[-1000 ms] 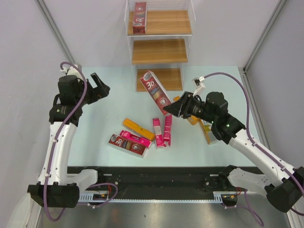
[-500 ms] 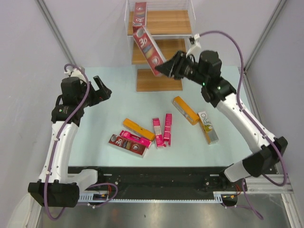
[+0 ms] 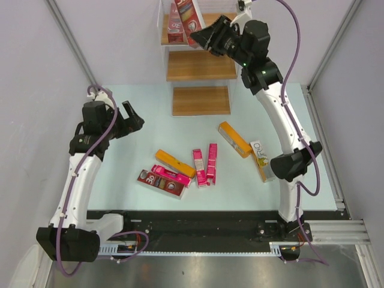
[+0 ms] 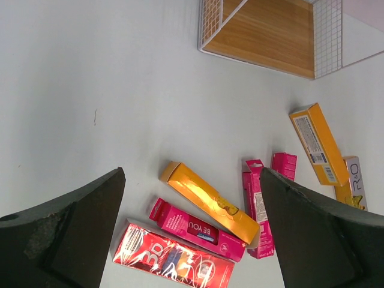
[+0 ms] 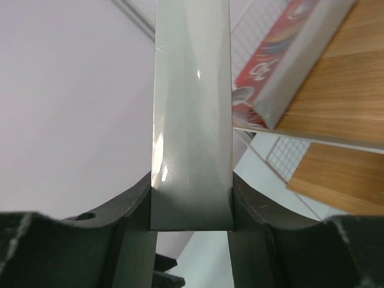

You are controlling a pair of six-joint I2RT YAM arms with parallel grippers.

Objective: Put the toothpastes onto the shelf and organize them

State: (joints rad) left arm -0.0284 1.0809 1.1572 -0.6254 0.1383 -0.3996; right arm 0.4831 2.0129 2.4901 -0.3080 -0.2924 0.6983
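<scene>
Fingers of the left pincer stand wide apart over the surface, holding nothing. Loose cartons, dark red, pink and orange, lie mid-surface. The right pincer is clamped on a dark red carton, tilted at the top tier of the shelf, just beside another red carton.

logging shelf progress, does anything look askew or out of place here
Yes. The dark red carton in the right gripper is tilted at the top shelf, beside the carton already there. The other cartons lie scattered at mixed angles on the table, the pink carton resting against the 3D carton.
</scene>
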